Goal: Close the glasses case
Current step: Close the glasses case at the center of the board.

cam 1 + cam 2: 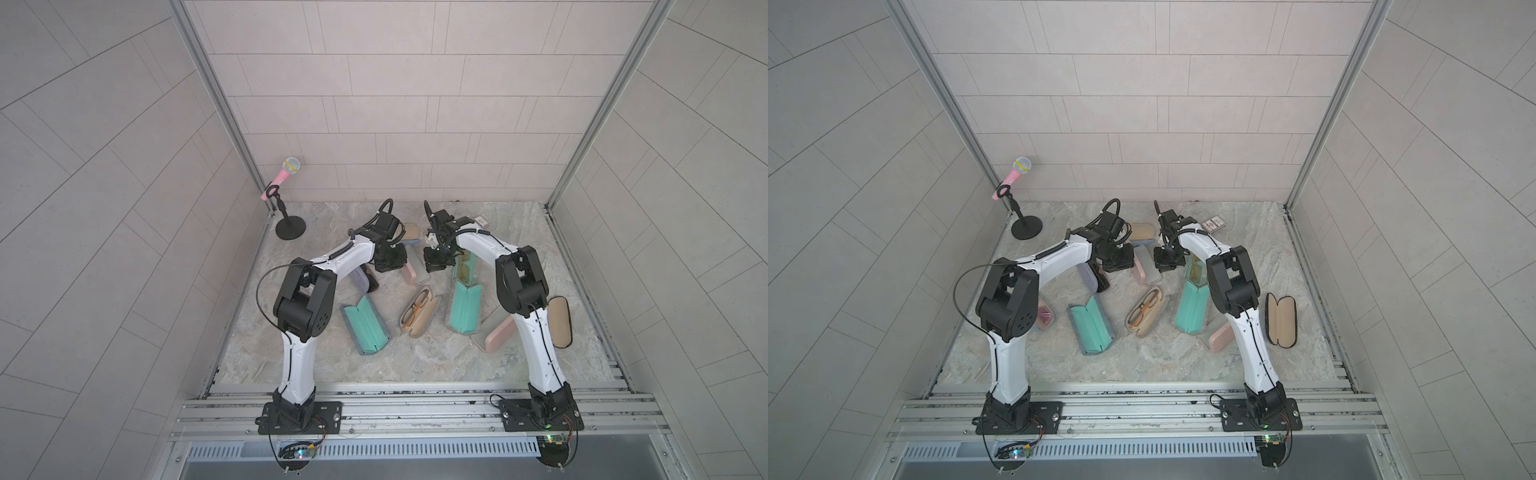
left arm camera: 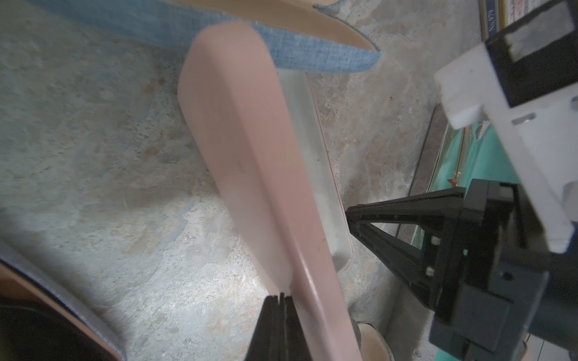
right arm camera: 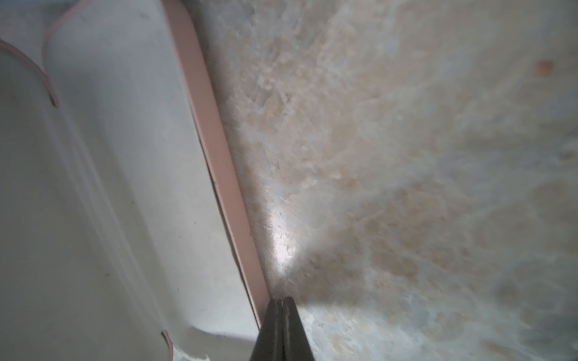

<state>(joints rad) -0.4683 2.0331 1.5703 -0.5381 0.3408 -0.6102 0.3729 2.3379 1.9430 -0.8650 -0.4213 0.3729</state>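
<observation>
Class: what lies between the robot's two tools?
The partly open pink glasses case lies between the left tool and the right tool; the left wrist view shows it most clearly.

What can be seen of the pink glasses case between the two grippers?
The pink glasses case is long and rounded, matte pink outside, pale grey inside. It is half open: one half lies on the table, the other stands tilted above it. The shut left gripper is against the raised half's outside; the shut right gripper is at the lower half's rim. A blue fabric case lies by its far end.
</observation>
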